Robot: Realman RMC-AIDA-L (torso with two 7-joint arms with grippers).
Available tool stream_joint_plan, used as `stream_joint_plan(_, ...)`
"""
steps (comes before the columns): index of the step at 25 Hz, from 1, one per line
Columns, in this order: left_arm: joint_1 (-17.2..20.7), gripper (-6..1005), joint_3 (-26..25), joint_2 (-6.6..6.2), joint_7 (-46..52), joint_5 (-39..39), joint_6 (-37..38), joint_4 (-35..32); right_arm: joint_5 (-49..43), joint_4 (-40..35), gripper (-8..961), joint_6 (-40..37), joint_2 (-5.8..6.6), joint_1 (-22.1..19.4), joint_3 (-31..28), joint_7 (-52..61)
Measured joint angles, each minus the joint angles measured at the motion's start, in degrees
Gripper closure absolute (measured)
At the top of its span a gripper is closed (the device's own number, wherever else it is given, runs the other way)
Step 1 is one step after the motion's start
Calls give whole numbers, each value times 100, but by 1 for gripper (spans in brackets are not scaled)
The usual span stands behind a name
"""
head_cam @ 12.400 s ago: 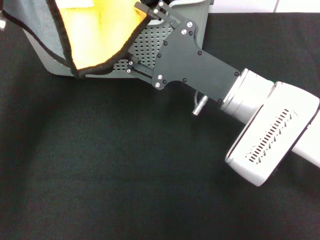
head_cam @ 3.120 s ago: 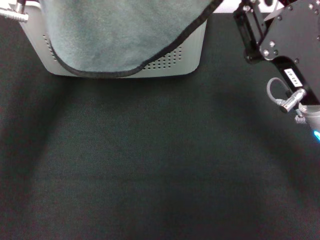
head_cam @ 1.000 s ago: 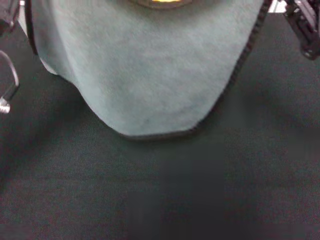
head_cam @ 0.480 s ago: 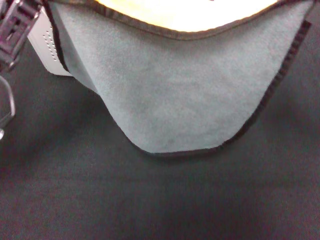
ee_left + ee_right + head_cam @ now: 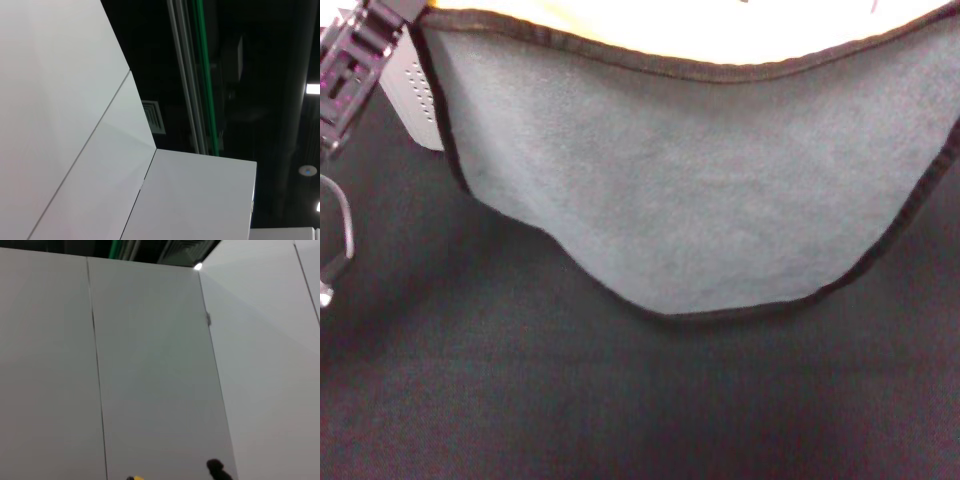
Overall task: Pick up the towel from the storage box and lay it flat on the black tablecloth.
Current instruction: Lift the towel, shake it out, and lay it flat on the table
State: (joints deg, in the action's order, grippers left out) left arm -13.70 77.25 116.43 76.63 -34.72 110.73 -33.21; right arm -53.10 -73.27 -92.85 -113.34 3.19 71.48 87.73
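The towel (image 5: 700, 190) hangs grey face out above the tablecloth (image 5: 520, 400), hiding most of the box (image 5: 410, 100). My left gripper (image 5: 355, 60) is at its corner; grip unclear. Uneven lowering could fold it.

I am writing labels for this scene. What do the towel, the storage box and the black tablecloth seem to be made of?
The towel: probably a soft fleece or microfibre, with a matte, fuzzy grey-teal face, a yellow other face and black stitched edging. The storage box: likely light grey plastic, smooth, with rows of small punched holes. The black tablecloth: apparently a woven fabric, matte, with a fine grainy texture.
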Motion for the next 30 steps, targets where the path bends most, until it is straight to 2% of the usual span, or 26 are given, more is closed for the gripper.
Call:
stream_joint_plan(7, -46, 960, 35, 146, -41, -79, 94, 349, -124, -282, 943, 43, -3, 247, -328, 301)
stream_joint_plan(16, -97, 960, 26, 237, -256, -131, 67, 986, -908, -1044, 943, 234, 35, 975, -1116, 1423)
stream_joint_plan(18, -132, 854, 19, 243, -384, -211, 61, 1166, -1137, -1440, 943, 294, 48, 1204, -1430, 1855)
stream_joint_plan(24, -156, 647, 5, 229, -914, -246, 27, 1720, -1420, -2038, 943, 506, 120, 1483, -1874, 2464)
stream_joint_plan(26, -161, 567, 15, 215, -1075, -246, -45, 1871, -1486, -2153, 943, 576, 180, 1588, -1973, 2642)
stream_joint_plan(29, -163, 446, 19, 200, -1190, -240, -248, 2028, -1562, -2214, 943, 687, 333, 1791, -2067, 2916)
stream_joint_plan(30, -161, 436, 10, 197, -1237, -231, -364, 2082, -1573, -2220, 943, 728, 380, 1844, -2081, 2969)
